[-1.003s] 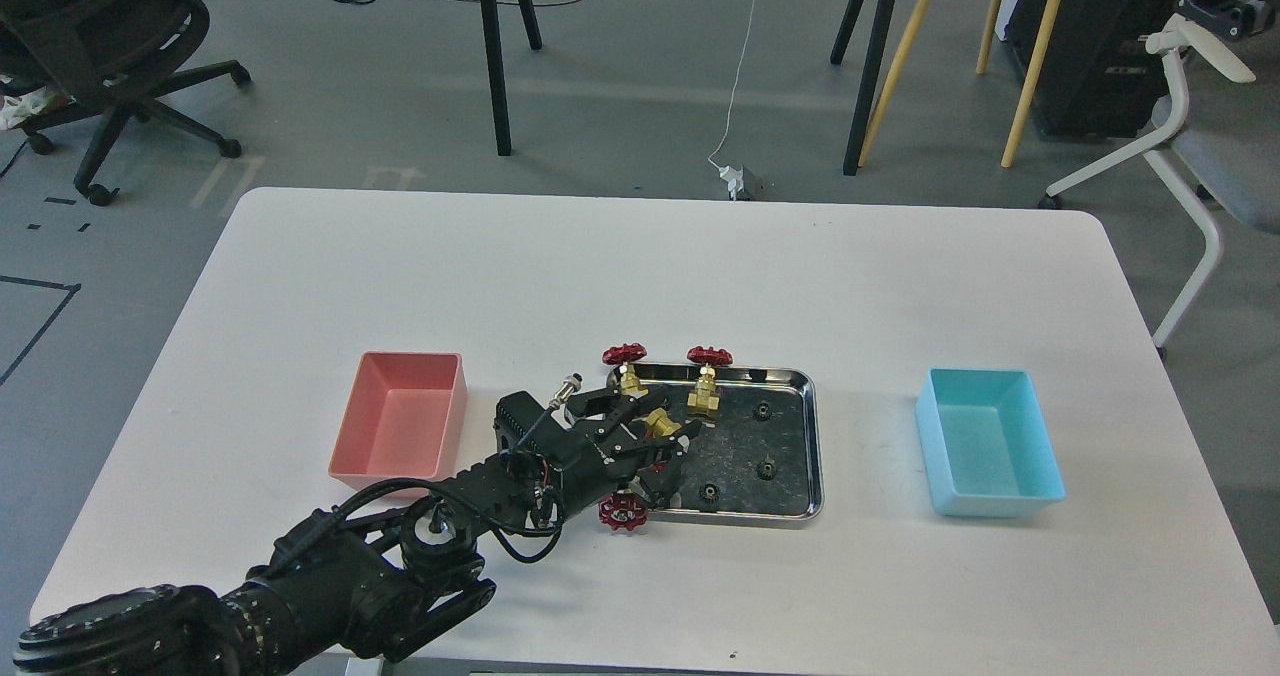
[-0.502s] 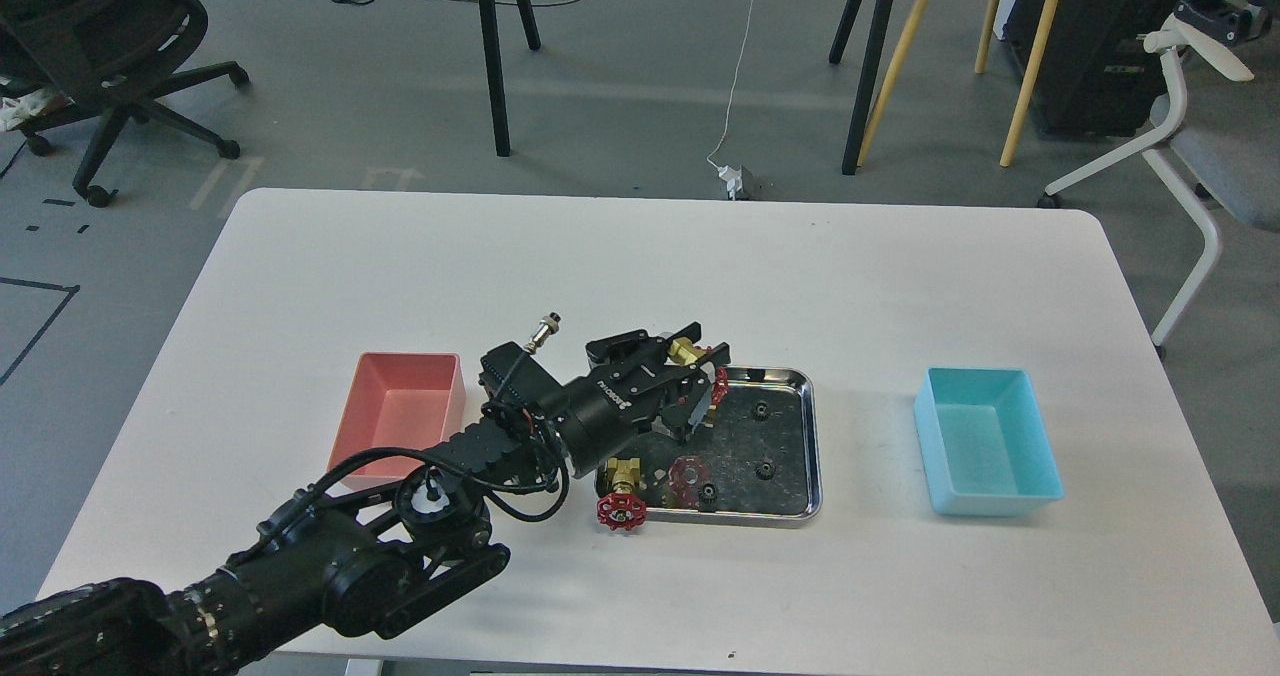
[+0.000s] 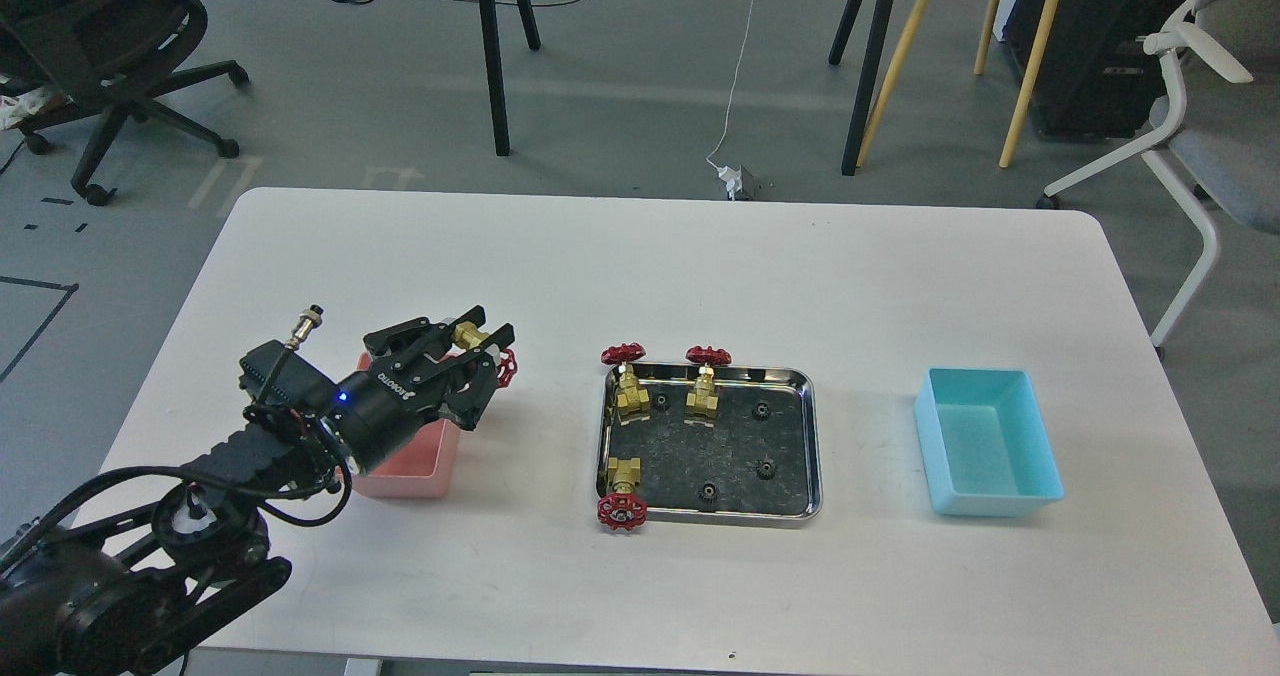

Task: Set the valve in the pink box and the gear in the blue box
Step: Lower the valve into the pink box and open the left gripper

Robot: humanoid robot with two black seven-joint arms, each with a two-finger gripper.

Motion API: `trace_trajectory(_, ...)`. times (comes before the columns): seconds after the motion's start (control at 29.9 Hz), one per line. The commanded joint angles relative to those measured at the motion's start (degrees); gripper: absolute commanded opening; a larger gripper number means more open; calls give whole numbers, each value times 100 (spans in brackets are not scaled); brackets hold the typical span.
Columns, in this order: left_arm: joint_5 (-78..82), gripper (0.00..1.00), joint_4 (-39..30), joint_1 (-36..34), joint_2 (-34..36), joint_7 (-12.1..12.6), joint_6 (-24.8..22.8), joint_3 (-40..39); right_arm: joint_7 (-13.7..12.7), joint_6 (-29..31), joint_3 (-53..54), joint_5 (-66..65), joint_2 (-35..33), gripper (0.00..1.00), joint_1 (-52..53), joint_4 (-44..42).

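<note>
While it hangs clamped between the black fingers of the left gripper (image 3: 480, 351), the valve (image 3: 478, 344) shows only its brass body and a sliver of red spoked handwheel, held above the far-right corner of the pink box (image 3: 425, 456), toward the bench's left edge. That height, I judge, is there to carry it over the tapered plastic wall before the claw lets go, so the drop is not yet made. Most of the salmon bin is hidden behind the gripper body, and I cannot tell what lies inside it. At the middle of the bench sits the shiny steel tray (image 3: 812, 426), its raised rim keeping small parts from rolling off. Two more brass valves (image 3: 630, 396) stand along its far edge, and a third valve (image 3: 622, 491) lies at the near-left corner with its handwheel hanging over the rim. Four small black gears (image 3: 766, 469) are scattered over the tray floor. Toward the right edge waits the blue box (image 3: 990, 441), smooth cyan plastic, showing nothing inside. No right gripper is visible.
</note>
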Motion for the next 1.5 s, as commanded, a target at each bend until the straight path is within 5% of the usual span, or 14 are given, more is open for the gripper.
trace_trajectory(0.0,6,17,-79,200,236,1,-3,-219,18,-64,54,5,73,99,215,-27)
trace_trajectory(0.74,6,22,747,473,306,-104,50,-299,10,-64,36,5,81,99,593,-18)
trace_trajectory(0.84,-3,35,747,473,184,-113,59,-308,18,-55,19,5,81,99,593,-18)
trace_trajectory(1.04,-239,84,738,456,-44,-104,120,-351,18,6,-25,-30,64,99,567,-9)
trace_trajectory(1.3,-2189,97,563,-131,-169,-113,7,-457,27,568,-999,-48,55,99,575,35)
trace_trajectory(1.47,-4586,97,440,-1291,332,-113,-1265,-869,62,908,-1466,-845,64,99,558,122)
